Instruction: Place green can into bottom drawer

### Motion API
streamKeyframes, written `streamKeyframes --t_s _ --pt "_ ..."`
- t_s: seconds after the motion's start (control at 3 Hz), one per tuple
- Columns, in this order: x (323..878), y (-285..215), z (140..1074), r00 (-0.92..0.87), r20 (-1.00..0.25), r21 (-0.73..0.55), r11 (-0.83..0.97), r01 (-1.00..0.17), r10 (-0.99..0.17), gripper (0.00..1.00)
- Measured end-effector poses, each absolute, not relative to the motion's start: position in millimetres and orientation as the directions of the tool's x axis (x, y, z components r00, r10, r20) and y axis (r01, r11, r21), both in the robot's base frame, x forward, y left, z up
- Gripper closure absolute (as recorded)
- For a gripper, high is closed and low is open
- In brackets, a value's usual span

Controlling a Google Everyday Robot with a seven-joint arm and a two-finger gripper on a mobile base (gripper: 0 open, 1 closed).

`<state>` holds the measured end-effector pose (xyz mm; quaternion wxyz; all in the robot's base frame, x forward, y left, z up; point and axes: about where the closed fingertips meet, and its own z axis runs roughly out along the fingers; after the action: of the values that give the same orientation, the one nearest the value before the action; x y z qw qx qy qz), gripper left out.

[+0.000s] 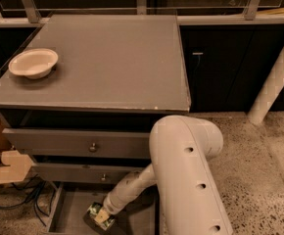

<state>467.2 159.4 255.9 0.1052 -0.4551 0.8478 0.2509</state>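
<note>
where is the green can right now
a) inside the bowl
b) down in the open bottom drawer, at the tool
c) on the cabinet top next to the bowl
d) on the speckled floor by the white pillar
b: the green can is at the tool on the end of the arm, low over the floor of the open bottom drawer, while the cream bowl sits apart on the cabinet top.
</note>
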Motion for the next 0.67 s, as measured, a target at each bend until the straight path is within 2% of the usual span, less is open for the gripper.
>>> streamKeyframes --t_s 0.67 --pt "461 168 243 -0.575 -0.396 0.348 0.462 -0.816 -0.716 1.00"
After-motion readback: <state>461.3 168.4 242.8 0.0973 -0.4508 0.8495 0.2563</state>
